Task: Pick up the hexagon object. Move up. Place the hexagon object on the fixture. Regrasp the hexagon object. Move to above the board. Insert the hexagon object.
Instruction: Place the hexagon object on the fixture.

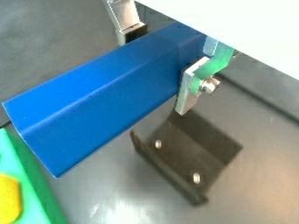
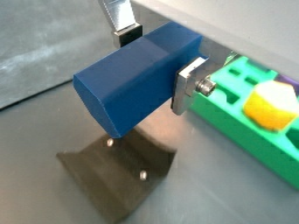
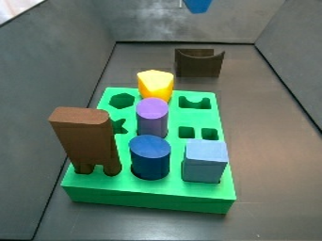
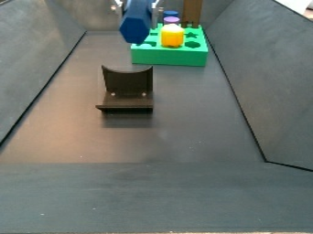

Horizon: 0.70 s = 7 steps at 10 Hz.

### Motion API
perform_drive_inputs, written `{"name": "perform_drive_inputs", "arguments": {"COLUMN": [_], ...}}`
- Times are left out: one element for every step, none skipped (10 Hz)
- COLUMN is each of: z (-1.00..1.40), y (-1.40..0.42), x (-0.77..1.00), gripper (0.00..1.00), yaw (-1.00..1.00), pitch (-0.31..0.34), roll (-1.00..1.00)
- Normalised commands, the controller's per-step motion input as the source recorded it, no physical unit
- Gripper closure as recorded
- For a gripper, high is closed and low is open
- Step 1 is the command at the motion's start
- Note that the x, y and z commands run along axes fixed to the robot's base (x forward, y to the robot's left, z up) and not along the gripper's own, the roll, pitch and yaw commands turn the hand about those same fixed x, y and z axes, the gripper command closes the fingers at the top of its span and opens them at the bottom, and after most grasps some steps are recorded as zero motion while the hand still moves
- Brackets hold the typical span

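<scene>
Blue hexagon object (image 1: 111, 96) fills both wrist views, clamped betw. pincer (image 1: 163, 57) plates, held high above fixture (image 4: 124, 89), w/ board (image 3: 151, 184) beyond. Risk: bar lowered off-centre misses the U-notch, tips or rolls onto floor, spoiling regrasp.

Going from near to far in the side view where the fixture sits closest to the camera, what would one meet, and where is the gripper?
Fixture → board. The gripper hangs above, holding the hexagon object.
</scene>
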Motion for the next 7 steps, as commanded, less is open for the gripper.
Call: {"name": "perform_drive_inputs", "arguments": {"z": [0.02, 0.02, 0.00, 0.00, 0.00, 0.00, -0.01], "y": [0.04, 0.04, 0.04, 0.04, 0.04, 0.04, 0.04], "x": [0.40, 0.34, 0.23, 0.14, 0.07, 0.06, 0.07], "gripper": [1.00, 1.00, 1.00, 1.00, 1.00, 1.00, 1.00], "yaw": [0.00, 0.00, -0.01, -0.02, -0.03, -0.04, -0.06], "pitch": [-0.010, 0.005, 0.031, 0.050, 0.061, 0.065, 0.070], "roll": [-1.00, -1.00, -1.00, -1.00, -1.00, -1.00, -0.76]}}
